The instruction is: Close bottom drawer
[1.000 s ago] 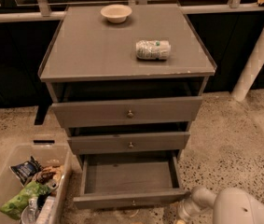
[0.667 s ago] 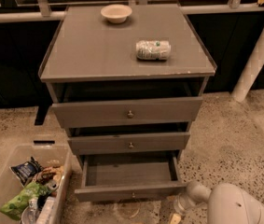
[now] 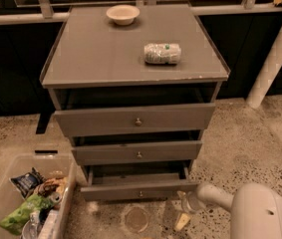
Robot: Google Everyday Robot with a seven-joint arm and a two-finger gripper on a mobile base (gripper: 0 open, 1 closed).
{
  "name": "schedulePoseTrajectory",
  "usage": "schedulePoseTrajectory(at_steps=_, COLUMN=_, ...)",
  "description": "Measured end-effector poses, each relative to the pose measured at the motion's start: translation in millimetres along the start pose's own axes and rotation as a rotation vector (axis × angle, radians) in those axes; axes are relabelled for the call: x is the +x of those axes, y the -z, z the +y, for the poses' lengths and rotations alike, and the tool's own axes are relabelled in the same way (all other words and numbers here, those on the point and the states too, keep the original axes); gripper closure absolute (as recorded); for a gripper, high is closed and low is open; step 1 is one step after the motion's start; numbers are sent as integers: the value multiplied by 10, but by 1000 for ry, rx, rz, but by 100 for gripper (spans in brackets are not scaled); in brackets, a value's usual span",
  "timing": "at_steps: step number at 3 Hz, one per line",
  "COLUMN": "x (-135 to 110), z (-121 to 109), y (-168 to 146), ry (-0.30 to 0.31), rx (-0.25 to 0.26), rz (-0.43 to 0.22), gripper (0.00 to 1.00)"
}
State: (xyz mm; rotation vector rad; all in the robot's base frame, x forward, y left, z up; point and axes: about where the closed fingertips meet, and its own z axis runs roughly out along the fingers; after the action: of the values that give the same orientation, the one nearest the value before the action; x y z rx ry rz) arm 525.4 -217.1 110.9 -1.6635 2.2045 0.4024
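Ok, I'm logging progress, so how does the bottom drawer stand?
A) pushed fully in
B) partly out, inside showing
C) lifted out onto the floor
B: the bottom drawer shows a strip of its inside behind the front panel; the gripper sits low by its front corner on the picture's right.

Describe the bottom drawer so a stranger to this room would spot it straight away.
Find the grey cabinet with a bowl on top. The bottom drawer is the lowest of three in it, next to the floor, with the gripper just off its right corner. Its front is narrower and slimmer than the two above.
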Motion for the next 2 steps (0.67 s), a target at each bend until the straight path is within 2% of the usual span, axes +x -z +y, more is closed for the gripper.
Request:
schedulePoseTrajectory(at_steps=1, x=-249, z=-72, y=124, ry=28, rx=49, rz=6, gripper=0)
schedulePoseTrajectory(at_steps=2, x=-814, z=-355, y=47, ry=40, rx=101, rz=18, gripper=0)
